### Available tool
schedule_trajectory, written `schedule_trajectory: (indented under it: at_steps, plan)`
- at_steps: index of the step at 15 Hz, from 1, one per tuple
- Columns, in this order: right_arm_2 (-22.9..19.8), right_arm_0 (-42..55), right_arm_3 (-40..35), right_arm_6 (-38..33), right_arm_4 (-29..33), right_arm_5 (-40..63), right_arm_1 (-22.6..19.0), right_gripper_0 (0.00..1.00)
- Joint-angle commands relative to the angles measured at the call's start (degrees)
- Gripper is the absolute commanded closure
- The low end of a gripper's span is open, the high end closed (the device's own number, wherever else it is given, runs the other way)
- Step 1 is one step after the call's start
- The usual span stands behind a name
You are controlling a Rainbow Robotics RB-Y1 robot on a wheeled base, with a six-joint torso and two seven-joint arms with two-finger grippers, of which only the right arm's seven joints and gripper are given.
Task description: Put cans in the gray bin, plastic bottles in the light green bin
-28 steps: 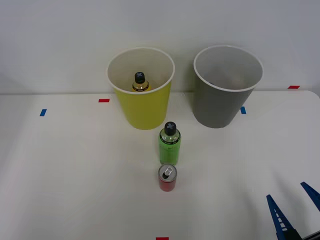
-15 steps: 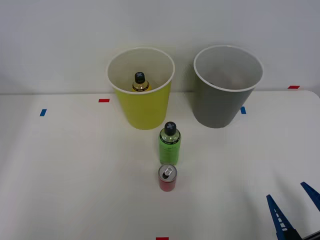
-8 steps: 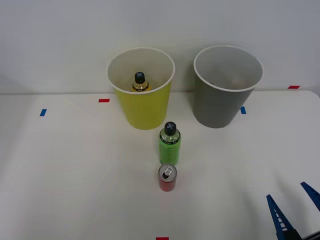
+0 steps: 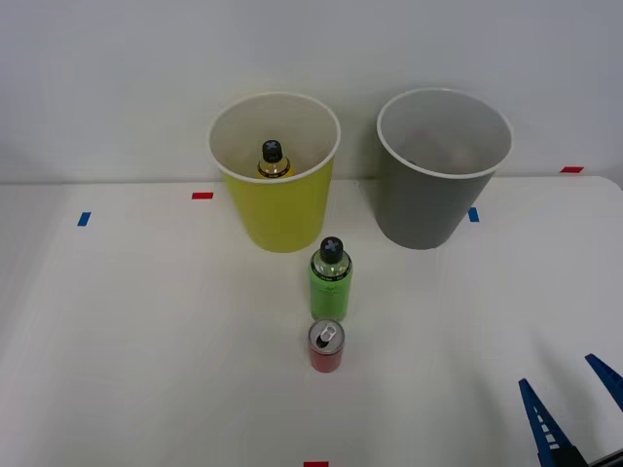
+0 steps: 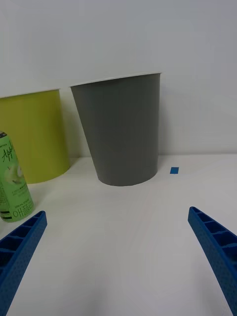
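Front view and right wrist view. Two bins stood side by side at the far edge of the white table (image 4: 136,331), against the wall. The light green bin (image 4: 277,209) sat at upper centre-left of the front view; the gray bin (image 4: 428,199) sat just to its right, apart from it. Inside the light green bin, the amber bottle (image 4: 273,161) stood upright, its black cap showing above the rim's near wall. The green bottle (image 4: 331,282) stood upright on the table just in front of the light green bin, at the centre of the frame. The red can (image 4: 326,346) stood upright directly below it in the frame, close to the bottle, its silver top facing up. The right gripper (image 4: 574,413) was at the lower right corner of the front view, well apart from the can and both bottles. Its blue ribbed fingers (image 5: 19,247) were spread wide and held nothing; between them the wrist view showed the gray bin and bare table. Small red and blue tape marks (image 4: 202,196) dotted the table.
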Motion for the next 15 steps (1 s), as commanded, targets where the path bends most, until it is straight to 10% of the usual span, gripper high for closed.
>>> schedule_trajectory:
  at_steps: [1, 15]
  plan:
    - [0.00, 0.00, 0.00, 0.00, 0.00, 0.00, 0.00, 0.00]
    - [9.23, -0.97, 2.28, 3.34, -5.36, -0.79, -1.05, 0.00]
